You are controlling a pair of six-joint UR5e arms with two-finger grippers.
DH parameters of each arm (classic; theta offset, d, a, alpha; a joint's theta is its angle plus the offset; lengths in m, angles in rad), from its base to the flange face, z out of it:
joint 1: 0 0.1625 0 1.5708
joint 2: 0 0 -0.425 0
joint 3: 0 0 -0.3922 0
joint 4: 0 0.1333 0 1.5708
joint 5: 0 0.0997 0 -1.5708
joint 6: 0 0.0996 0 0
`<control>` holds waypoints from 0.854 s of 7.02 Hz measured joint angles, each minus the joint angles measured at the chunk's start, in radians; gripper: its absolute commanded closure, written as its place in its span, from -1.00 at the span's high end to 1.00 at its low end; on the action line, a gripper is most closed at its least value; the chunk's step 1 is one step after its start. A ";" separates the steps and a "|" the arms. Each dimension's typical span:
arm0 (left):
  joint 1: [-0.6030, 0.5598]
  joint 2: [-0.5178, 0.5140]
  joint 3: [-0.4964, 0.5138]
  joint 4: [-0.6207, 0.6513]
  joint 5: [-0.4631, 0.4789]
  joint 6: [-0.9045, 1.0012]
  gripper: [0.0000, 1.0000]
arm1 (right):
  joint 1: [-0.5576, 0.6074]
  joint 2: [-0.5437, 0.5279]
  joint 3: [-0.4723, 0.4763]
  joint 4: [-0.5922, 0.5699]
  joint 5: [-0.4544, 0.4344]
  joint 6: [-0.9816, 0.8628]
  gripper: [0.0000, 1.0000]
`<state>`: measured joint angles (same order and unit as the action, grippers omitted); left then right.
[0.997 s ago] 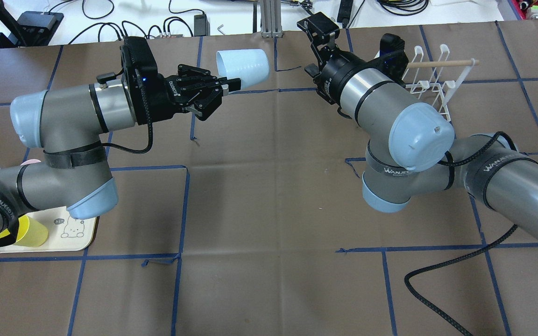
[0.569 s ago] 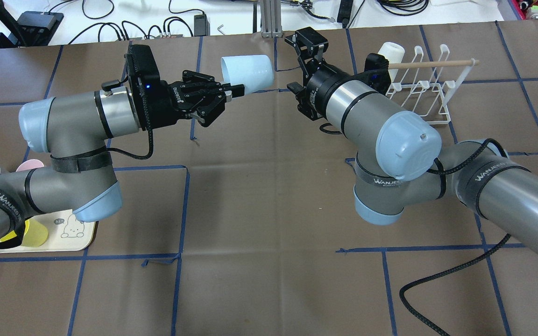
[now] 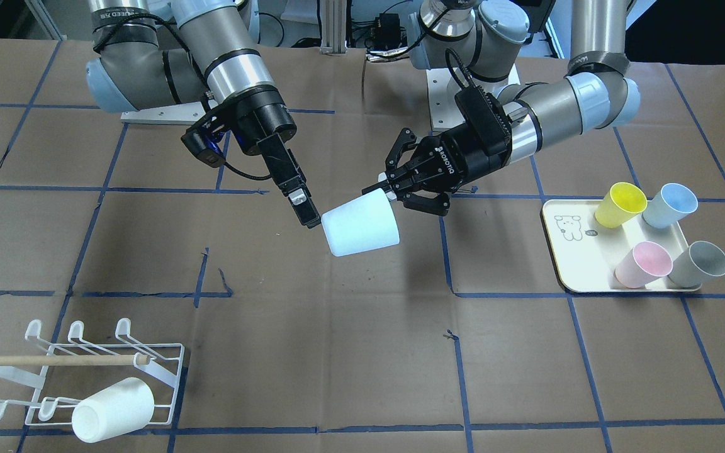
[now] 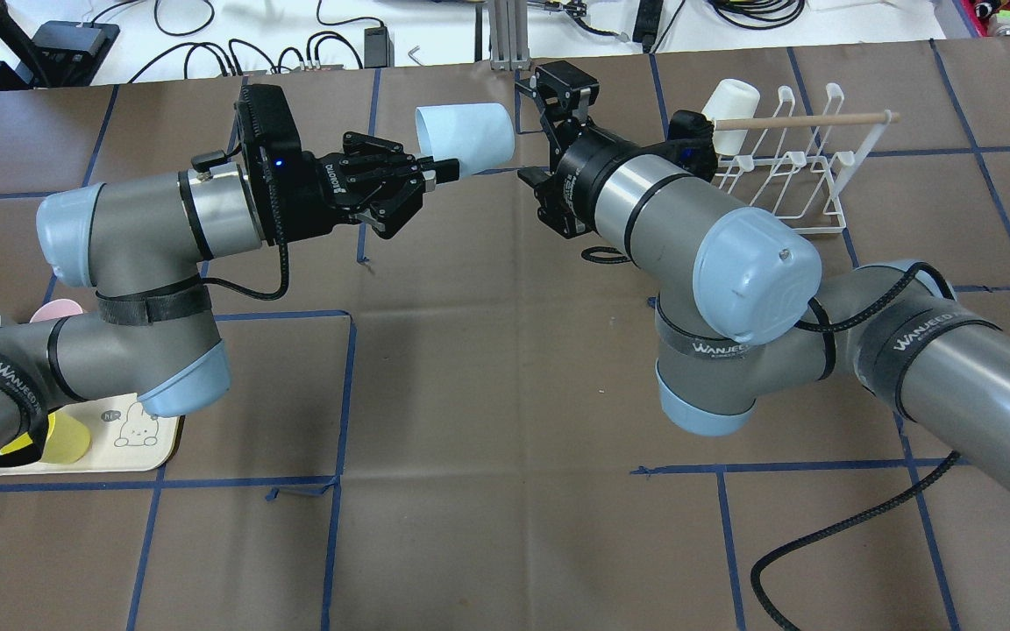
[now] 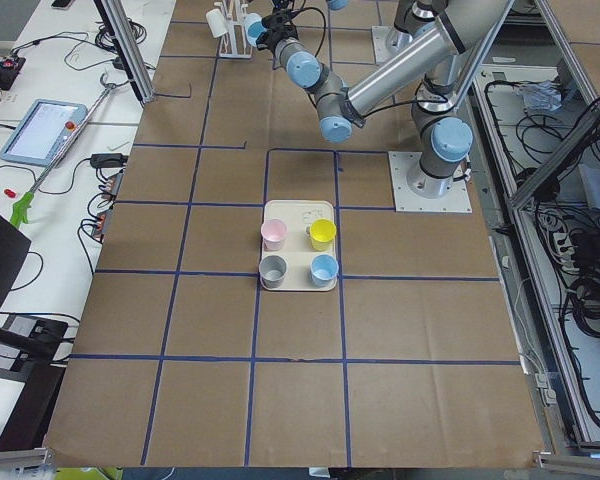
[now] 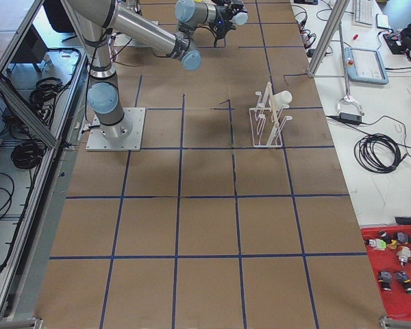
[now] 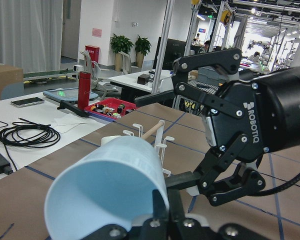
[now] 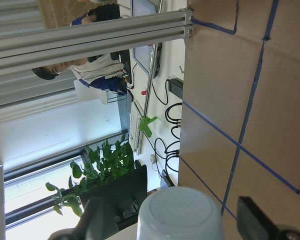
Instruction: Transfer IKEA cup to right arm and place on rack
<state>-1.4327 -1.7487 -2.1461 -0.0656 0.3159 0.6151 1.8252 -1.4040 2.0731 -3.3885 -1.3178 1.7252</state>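
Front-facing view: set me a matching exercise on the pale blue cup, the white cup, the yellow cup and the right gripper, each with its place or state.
Things:
1. pale blue cup
2. white cup
3. yellow cup
4. right gripper

Places or states:
A. on the tray
B. open, at the pale blue cup's base
C. on the rack
D. held by its rim in the left gripper

Pairs: 1-D, 2-C, 3-A, 4-B.

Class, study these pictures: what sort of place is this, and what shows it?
Most likely a robotics lab or test cell: a left arm and a right arm are mounted at a table gridded with blue tape, with a teach pendant and coiled cables on the side benches.
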 measured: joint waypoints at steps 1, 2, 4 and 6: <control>0.000 0.000 0.000 0.000 0.000 0.000 -1.00 | 0.010 0.000 -0.002 0.007 -0.016 0.007 0.88; 0.000 0.000 0.000 0.000 0.000 0.000 -1.00 | 0.021 0.000 -0.003 0.011 -0.029 0.009 0.88; 0.000 0.000 0.000 0.000 0.000 0.000 -1.00 | 0.038 0.002 -0.004 0.030 -0.053 0.011 0.88; 0.000 0.000 0.000 0.001 0.000 0.000 -1.00 | 0.054 0.004 -0.024 0.056 -0.078 0.014 0.88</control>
<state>-1.4327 -1.7487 -2.1460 -0.0646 0.3160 0.6151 1.8795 -1.3998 2.0486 -3.3328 -1.3962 1.7389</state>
